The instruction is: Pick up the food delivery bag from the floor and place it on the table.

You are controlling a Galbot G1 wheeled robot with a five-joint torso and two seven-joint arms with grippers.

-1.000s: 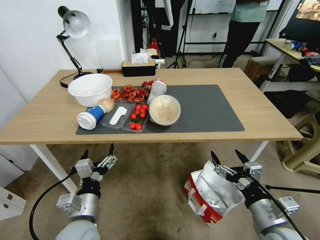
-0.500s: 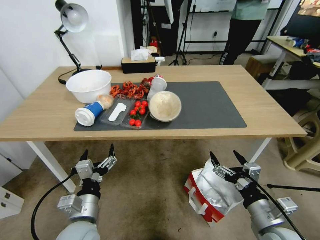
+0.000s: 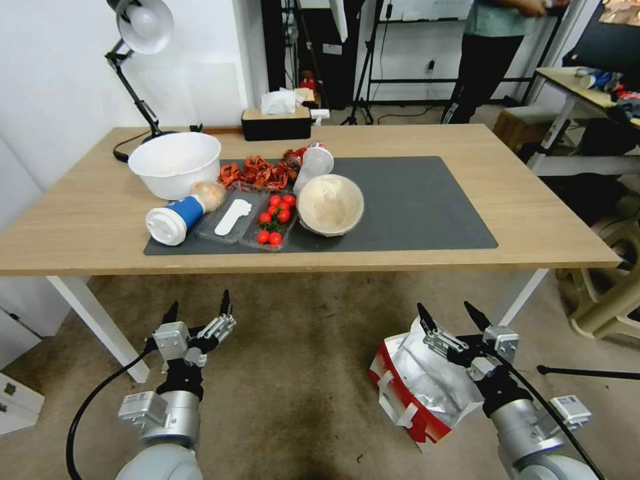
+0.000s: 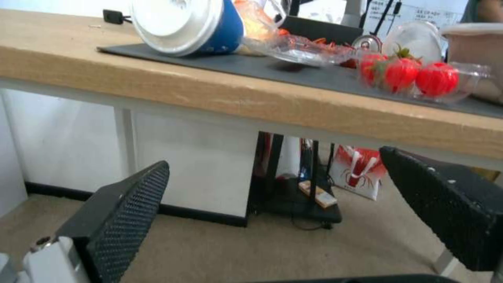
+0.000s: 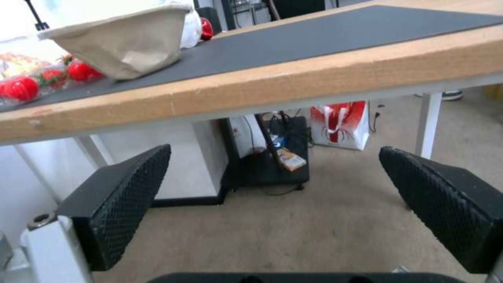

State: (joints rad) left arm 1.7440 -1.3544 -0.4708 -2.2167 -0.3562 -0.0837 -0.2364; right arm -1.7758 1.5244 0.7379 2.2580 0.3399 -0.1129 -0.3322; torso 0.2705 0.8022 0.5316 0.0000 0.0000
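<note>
**Bag on the carpet, both grippers spread below the table edge**

You have the food delivery bag (image 3: 407, 393) lying tipped on the floor (image 3: 300, 373) at your right front, its mouth open and the silver foil lining facing up; whether it holds anything you cannot tell; white strap handles hang on its red side. Your right gripper (image 3: 453, 317) hangs just above the bag's foil, fingers spread wide and holding nothing; your left gripper (image 3: 199, 308) hangs over bare carpet well to the left, fingers likewise spread and empty.

On the table (image 3: 80, 227), the containers crowd the left half of the dark grey mat (image 3: 413, 207): a large white bowl (image 3: 175, 163); a blue cup (image 3: 175, 219) with a white lid lying on its side; a clear tray (image 3: 230, 223) holding a white utensil; a clear tray of cherry tomatoes (image 3: 275, 217); a lidded paper bowl (image 3: 331, 204) tilted against them; a toppled bottle (image 3: 313, 167) beside a heap of red shells (image 3: 257, 173). A lamp (image 3: 137, 40) and a tissue box (image 3: 277, 123) stand at the far edge.

The right half of the mat and the wood beyond it lie open; both wrist views look at the table's near edge from slightly above, with carpet between the white legs and a second red-and-white bag (image 5: 339, 125) standing far behind.
</note>
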